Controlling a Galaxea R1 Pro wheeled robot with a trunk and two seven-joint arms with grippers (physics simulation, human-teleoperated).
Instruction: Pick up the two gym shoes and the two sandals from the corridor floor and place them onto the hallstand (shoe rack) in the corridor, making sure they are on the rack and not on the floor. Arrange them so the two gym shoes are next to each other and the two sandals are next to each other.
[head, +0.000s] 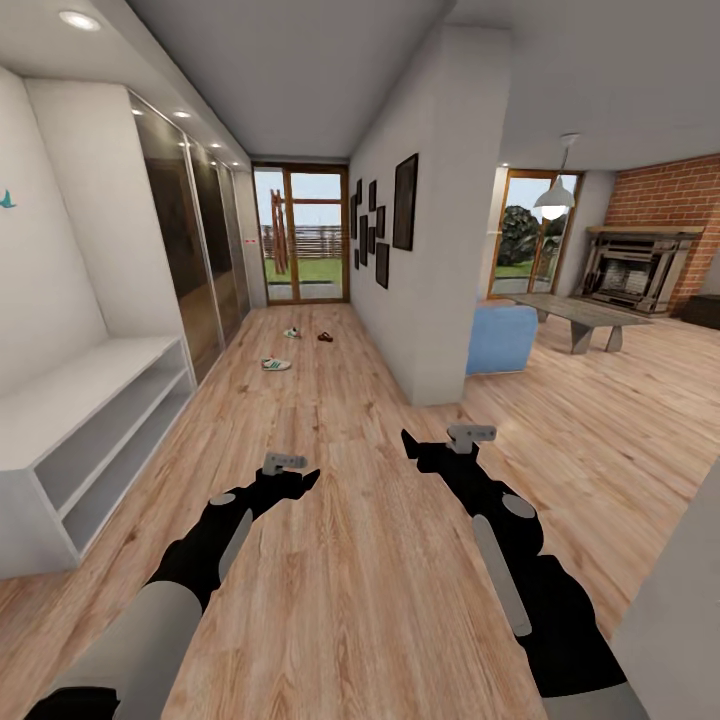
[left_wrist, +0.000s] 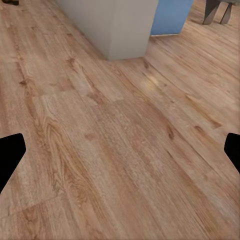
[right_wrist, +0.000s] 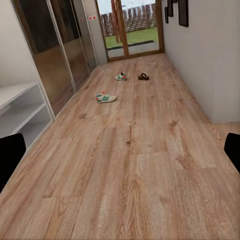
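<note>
Hallstand (head: 90, 420) at left wall. Two gym shoes (head: 276, 364) (head: 292, 333), sandal (head: 325, 337) far ahead on corridor floor (head: 340, 520), well apart.

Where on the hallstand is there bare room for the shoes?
The hallstand has a bare broad top along the wall, and both open shelf slots below look bare. No part of it looks crowded. The gym shoes and a sandal lie far down the corridor floor.

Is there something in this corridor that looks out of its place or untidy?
Yes. Footwear lies scattered on the corridor floor: one gym shoe nearer, another gym shoe farther, and a dark sandal beside it, all apart. The hallstand shelves in view hold none. Both grippers are open and hold nothing.
</note>
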